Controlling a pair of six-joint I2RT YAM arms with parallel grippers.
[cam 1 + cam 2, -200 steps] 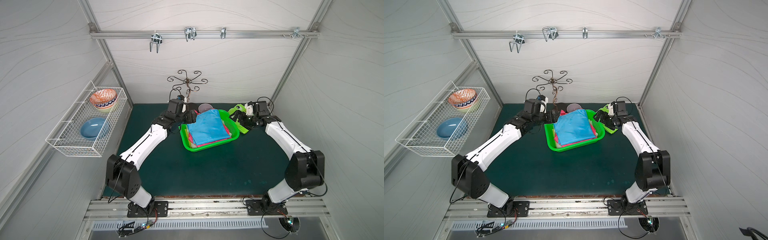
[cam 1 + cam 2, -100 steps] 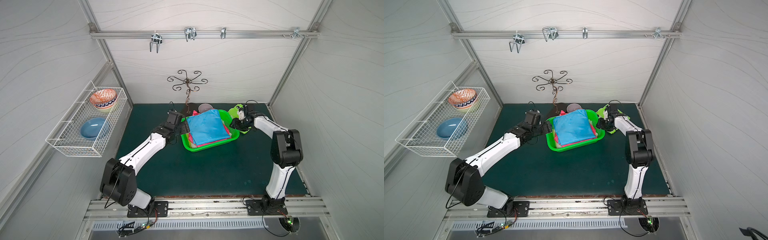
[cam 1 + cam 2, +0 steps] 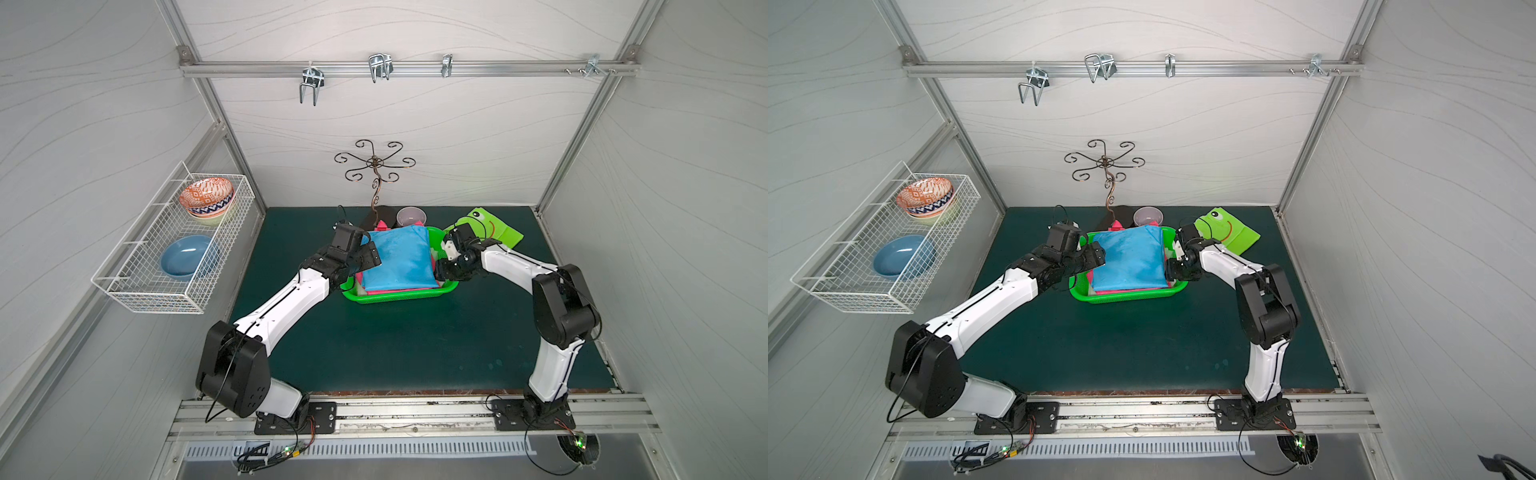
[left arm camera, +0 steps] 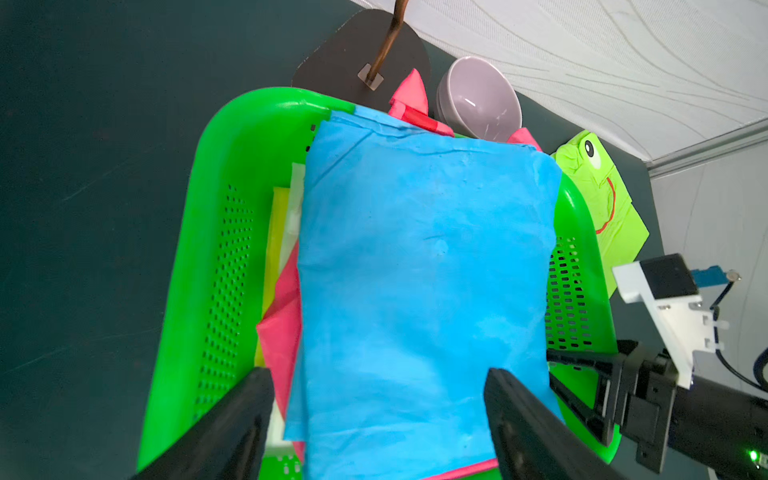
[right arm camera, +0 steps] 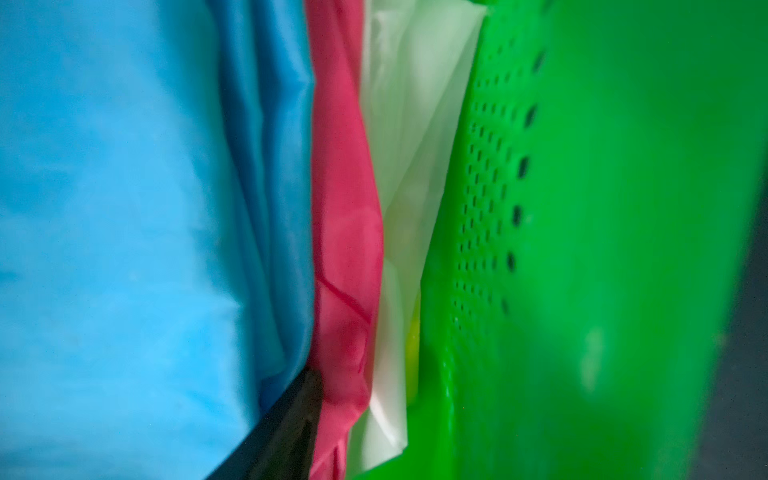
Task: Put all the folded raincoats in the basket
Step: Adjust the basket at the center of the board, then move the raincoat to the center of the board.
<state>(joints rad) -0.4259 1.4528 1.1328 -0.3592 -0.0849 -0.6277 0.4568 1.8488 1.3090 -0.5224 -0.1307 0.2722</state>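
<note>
1. Left wrist view put the left gripper (image 4: 378,374) nearest you, at the lower edge of the frame. Its two black fingers stood wide apart over the blue raincoat (image 4: 424,270), released and clamping nothing.
2. Just past them, the blue raincoat filled the middle of the frame. It was folded into a flat rectangle and lay on a pink layer (image 4: 278,332) inside the basket (image 4: 216,232). You could judge the placing as good as done.
3. At the lower right, the right gripper (image 4: 550,366) reached in at the basket's rim, beside the raincoat's edge. In the right wrist view only one dark finger (image 5: 286,424) showed, at the bottom centre, against the seam between blue and pink. You could not tell whether that pincer was released or pinching cloth.
4. You should have expected the raincoat to handle as a thin, light, soft and slippery sheet, likely to sag and unfold if lifted by one corner. The safest hold looked to be a pinch through all layers at a folded edge, one on each long side.
5. Farther off, near the top of the frame, a grey bowl (image 4: 478,99) and the dark base of a stand (image 4: 353,54) sat just behind the basket. A green frog-faced raincoat (image 4: 598,199) lay on the mat (image 4: 83,208) at the upper right, outside the basket.
</note>
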